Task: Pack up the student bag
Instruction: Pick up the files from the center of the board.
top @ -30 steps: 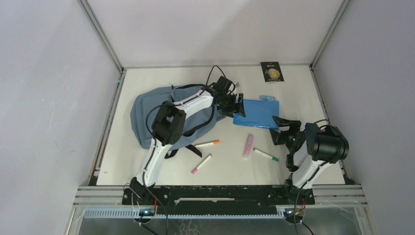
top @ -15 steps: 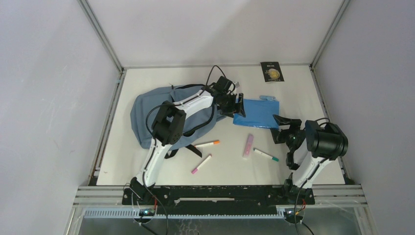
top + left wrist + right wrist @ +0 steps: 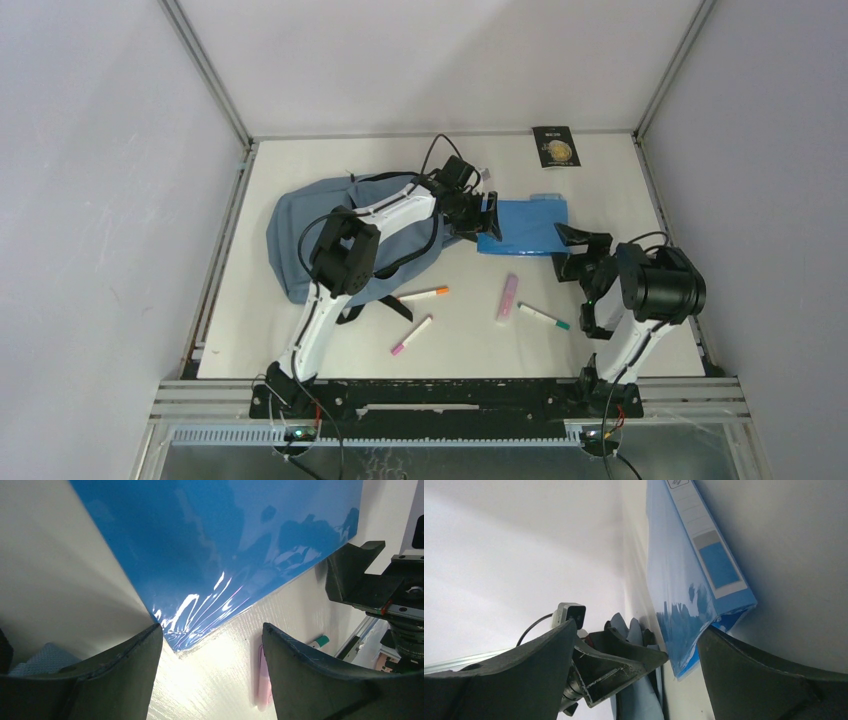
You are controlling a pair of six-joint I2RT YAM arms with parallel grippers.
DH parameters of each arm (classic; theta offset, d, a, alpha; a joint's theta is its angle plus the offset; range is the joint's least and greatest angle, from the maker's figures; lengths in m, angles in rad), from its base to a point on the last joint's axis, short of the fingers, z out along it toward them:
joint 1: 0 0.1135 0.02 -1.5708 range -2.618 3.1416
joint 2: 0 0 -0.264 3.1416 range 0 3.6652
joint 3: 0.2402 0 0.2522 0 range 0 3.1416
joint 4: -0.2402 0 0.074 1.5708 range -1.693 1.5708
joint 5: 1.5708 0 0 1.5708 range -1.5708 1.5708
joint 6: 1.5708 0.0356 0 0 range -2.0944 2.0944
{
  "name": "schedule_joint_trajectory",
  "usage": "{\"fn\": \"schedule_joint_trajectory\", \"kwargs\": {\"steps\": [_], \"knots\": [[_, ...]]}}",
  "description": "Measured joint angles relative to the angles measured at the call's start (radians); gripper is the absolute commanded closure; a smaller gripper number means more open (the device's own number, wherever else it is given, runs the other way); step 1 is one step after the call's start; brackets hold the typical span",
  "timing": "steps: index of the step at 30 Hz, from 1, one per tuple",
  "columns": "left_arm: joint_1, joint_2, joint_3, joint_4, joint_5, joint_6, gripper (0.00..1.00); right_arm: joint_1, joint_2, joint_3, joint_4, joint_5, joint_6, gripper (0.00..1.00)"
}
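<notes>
The student bag (image 3: pixel 320 230), soft blue-grey fabric with black straps, lies at the left of the table; part of it shows in the right wrist view (image 3: pixel 639 700). A flat bright blue folder (image 3: pixel 525 225) lies to its right. My left gripper (image 3: pixel 487 220) stands open at the folder's left edge. In its wrist view the folder (image 3: pixel 225 545) has one corner by the left finger, and the gripper (image 3: pixel 210 645) holds nothing. My right gripper (image 3: pixel 572 250) is open at the folder's near right corner. The folder's (image 3: pixel 679 590) curled corner reaches between that gripper's (image 3: pixel 639 627) fingers, ungripped.
An orange marker (image 3: pixel 425 294), a pink marker (image 3: pixel 412 334), a pink flat stick (image 3: pixel 508 296) and a green-capped marker (image 3: pixel 545 317) lie loose in front of the folder. A black card (image 3: pixel 556 146) lies at the back right. Metal rails edge the table.
My right gripper has moved a little farther back, up to the folder's right corner. The left arm has stayed put.
</notes>
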Motion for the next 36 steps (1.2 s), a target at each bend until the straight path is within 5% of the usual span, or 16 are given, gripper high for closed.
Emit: {"fn": "schedule_joint_trajectory", "kwargs": {"steps": [5, 8, 13, 16, 36], "knots": [[0.000, 0.000, 0.000, -0.008, 0.016, 0.002, 0.21, 0.052, 0.033, 0.033, 0.001, 0.062, 0.010, 0.08], [0.000, 0.000, 0.000, -0.011, 0.023, 0.006, 0.21, 0.077, 0.068, 0.056, 0.001, 0.097, 0.018, 0.20], [0.000, 0.000, -0.002, -0.015, 0.029, 0.013, 0.21, 0.100, 0.114, 0.072, 0.002, 0.142, 0.037, 0.64], [0.000, -0.001, -0.006, -0.014, 0.036, 0.017, 0.22, 0.100, 0.116, 0.063, 0.003, 0.160, 0.043, 1.00], [0.008, -0.264, -0.314, 0.013, -0.032, -0.059, 0.17, -0.012, -0.100, -0.101, 0.008, 0.072, 0.060, 1.00]]}}
